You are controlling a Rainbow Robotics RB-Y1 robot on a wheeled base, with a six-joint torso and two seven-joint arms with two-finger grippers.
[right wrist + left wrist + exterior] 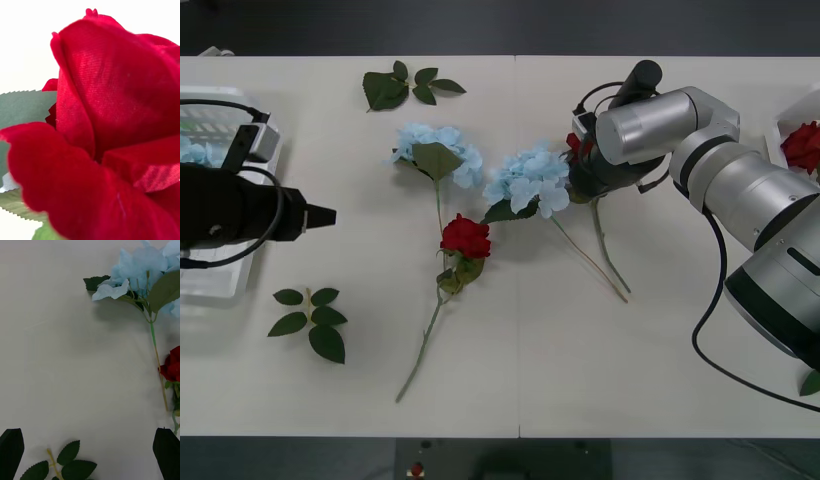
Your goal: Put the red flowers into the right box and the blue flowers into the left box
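Over red flowers point(112, 131), R arm reached fwd

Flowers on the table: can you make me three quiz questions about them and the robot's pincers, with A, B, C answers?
1. Where is the right pincer?
A. At the near edge of the table
B. At the head of a red flower
C. Past the table's far edge

2. How many blue flowers lie on the bare table?
A. One
B. Two
C. Four

3. How is the left pincer?
A. Open, holding nothing
B. Shut on a stem
C. Shut on a leaf

Answers:
1 B: the front view shows it down on a red head, and the right wrist view has red petals close up.
2 B: one blue flower lies left of the middle and another lies beside it.
3 A: in the left wrist view its black fingertips stand wide apart, with nothing gripped.
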